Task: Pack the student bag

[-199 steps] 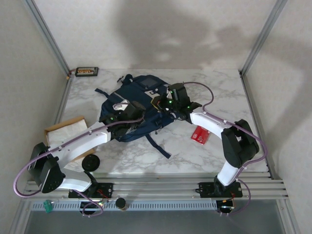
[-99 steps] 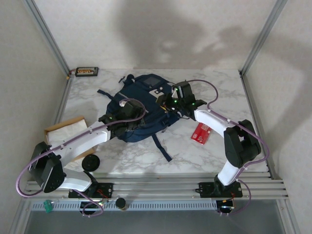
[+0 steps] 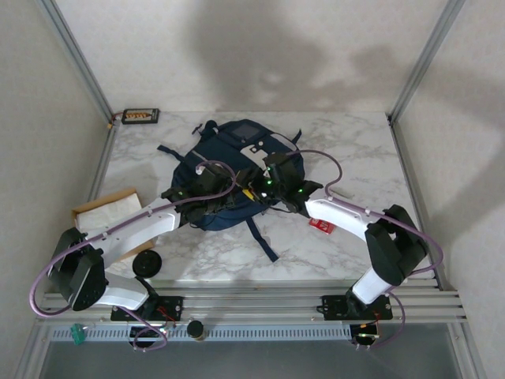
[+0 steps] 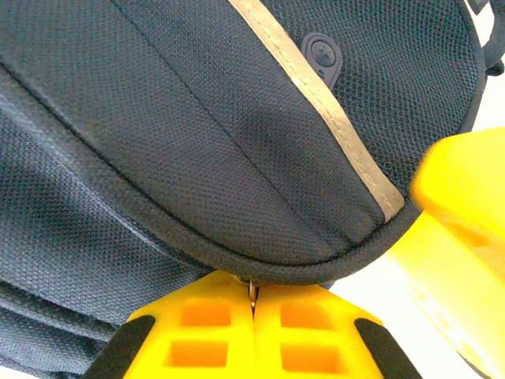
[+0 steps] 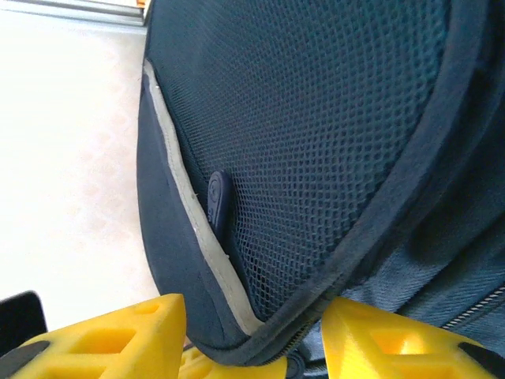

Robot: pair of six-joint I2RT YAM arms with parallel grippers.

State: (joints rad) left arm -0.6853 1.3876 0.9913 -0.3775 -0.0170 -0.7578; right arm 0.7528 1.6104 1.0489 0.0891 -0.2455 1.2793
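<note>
Left wrist view: the left pincer (image 4: 252,306) clenches a zipper pull (image 4: 252,289), with the student bag (image 4: 197,142) just above its fingertips. The right pincer (image 5: 254,320) straddles the bag's edge, and I cannot tell if it grips. This is probably the zip-opening step; next comes a steady pull along it.

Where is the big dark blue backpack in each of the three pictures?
Top external: the big navy fabric backpack lies in the middle of the marble table.
Left wrist: it spans the top and left of the picture.
Right wrist: it covers the middle and right.
Shared landmark: the pale stripe with a small dark oval tab beside it, seen in both wrist views.
</note>
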